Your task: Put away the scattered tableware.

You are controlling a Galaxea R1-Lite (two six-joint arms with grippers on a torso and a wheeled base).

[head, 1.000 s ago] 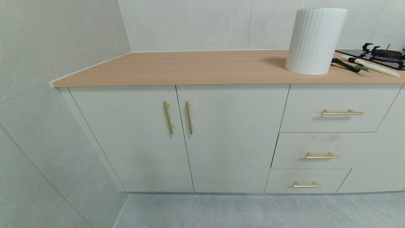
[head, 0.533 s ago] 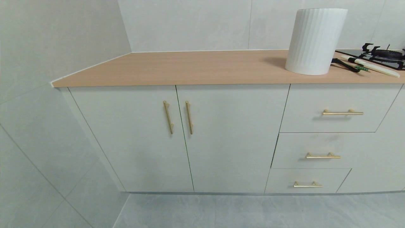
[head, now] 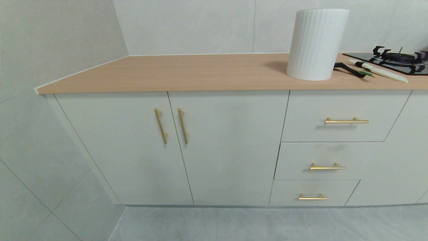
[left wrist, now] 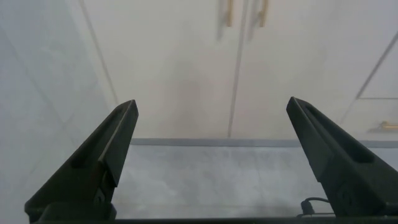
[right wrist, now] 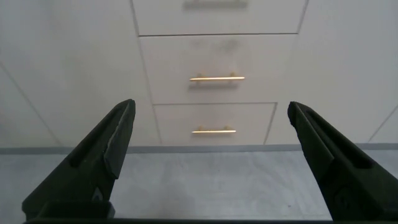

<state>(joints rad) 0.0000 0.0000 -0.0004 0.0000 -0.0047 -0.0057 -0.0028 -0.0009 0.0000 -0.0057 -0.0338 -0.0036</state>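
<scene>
Notably, slim cream-and-black tableware (head: 378, 70) lies flat (left pincer (left wrist: 210, 106) and right pincer (right wrist: 210, 104) both gaping).

a wood-grain bench (head: 200, 72) runs along pale tiled walls (head: 187, 26) into a corner on the left. under it sit two plain pale cabinet doors (head: 230, 150), both shut, with two upright gold handles (head: 161, 125) side by side at the seam where they meet. to the right of the doors is a stack of three drawers, all shut: a deep top drawer (head: 307, 110), a middle drawer (head: 361, 160) and a shallow bottom drawer (head: 287, 192), each with a level gold bar handle. at the bench's far right end lies a dark glass hob (head: 354, 55) with a black pan support (head: 398, 57) on it. grey floor tiles (head: 234, 224) meet a thin metal strip at the cabinet's foot.
</scene>
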